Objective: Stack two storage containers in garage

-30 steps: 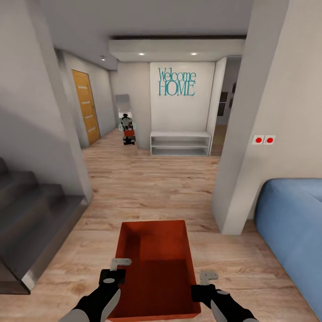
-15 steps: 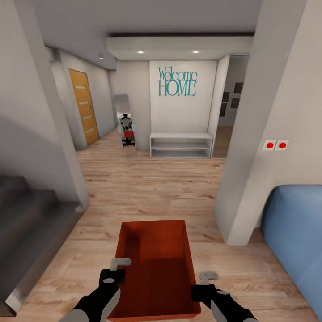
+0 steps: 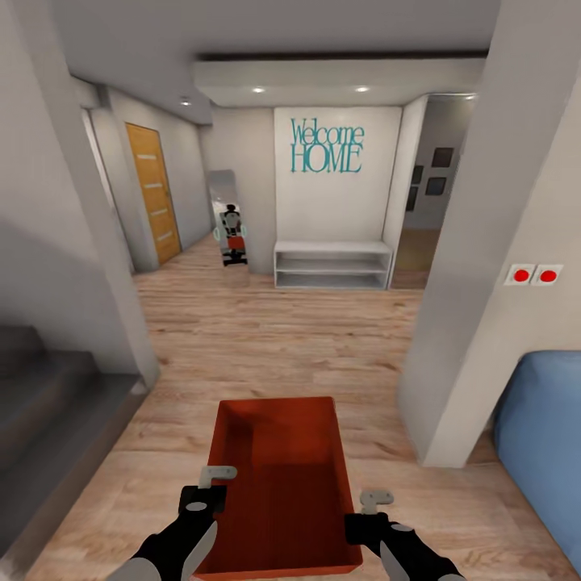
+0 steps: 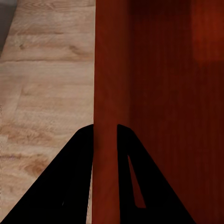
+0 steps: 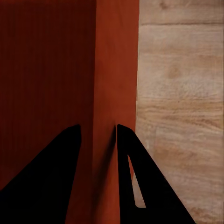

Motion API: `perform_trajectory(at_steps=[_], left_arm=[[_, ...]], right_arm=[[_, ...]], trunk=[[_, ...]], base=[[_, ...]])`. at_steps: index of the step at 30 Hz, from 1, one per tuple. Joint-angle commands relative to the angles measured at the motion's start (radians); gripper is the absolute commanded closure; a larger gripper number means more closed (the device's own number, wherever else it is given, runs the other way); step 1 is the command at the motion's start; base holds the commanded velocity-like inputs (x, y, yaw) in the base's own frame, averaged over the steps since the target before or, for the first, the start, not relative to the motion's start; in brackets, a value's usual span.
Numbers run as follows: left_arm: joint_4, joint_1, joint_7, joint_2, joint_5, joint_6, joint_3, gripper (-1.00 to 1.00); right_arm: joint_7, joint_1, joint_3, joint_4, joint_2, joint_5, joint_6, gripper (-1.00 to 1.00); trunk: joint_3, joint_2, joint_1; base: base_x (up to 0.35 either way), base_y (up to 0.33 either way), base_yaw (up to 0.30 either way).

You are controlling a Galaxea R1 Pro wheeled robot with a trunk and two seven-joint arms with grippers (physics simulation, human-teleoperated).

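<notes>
One orange-red storage container (image 3: 278, 476) with low walls and a ribbed bottom hangs level just in front of me, above the light wood-plank floor (image 3: 266, 339). My left gripper (image 3: 211, 488) is shut on its left wall and my right gripper (image 3: 365, 512) on its right wall. In the left wrist view the two black fingers (image 4: 70, 177) straddle the container wall (image 4: 105, 70). The right wrist view has the right gripper (image 5: 98, 127) pinching the opposite wall (image 5: 116, 60) the same way. The garage is out of view.
Grey stairs (image 3: 48, 403) rise at the left. A wall corner (image 3: 476, 323) with red switches (image 3: 534, 275) and a blue sofa (image 3: 549, 436) stand at the right. Ahead the hall holds a white shelf bench (image 3: 332, 265), a mirror (image 3: 230, 222) and a wooden door (image 3: 153, 194).
The whole view has shifted as I roll forward: the stairs slide off to the left, the wall corner and sofa to the right. The container stays the same in both grippers.
</notes>
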Motion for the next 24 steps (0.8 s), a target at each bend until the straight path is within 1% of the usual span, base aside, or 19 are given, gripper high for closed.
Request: perform_trajectory(at_steps=[1, 4, 16, 24], left_arm=[[0.002, 0.0, 0.009, 0.002, 0.033, 0.009, -0.024, 1.0], [0.002, 0.0, 0.01, 0.002, 0.033, 0.008, -0.024, 1.0], [0.002, 0.0, 0.01, 0.002, 0.033, 0.008, -0.024, 1.0], [0.003, 0.0, 0.01, 0.002, 0.033, 0.008, -0.024, 1.0]], right_arm=[[0.005, 0.0, -0.007, -0.047, -0.001, 0.003, 0.006, 1.0], [0.005, 0.0, -0.007, -0.046, -0.001, 0.003, -0.004, 1.0], [0.005, 0.0, -0.007, -0.047, -0.001, 0.003, -0.007, 1.0], [0.005, 0.0, -0.007, -0.046, -0.001, 0.003, -0.007, 1.0]], trunk=[[-0.002, -0.001, 0.001], [-0.003, -0.001, 0.001], [-0.01, -0.001, 0.001], [-0.01, -0.001, 0.001]], base=[[0.341, 0.0, 0.242], [0.341, 0.0, 0.252], [0.341, 0.0, 0.253], [0.341, 0.0, 0.031]])
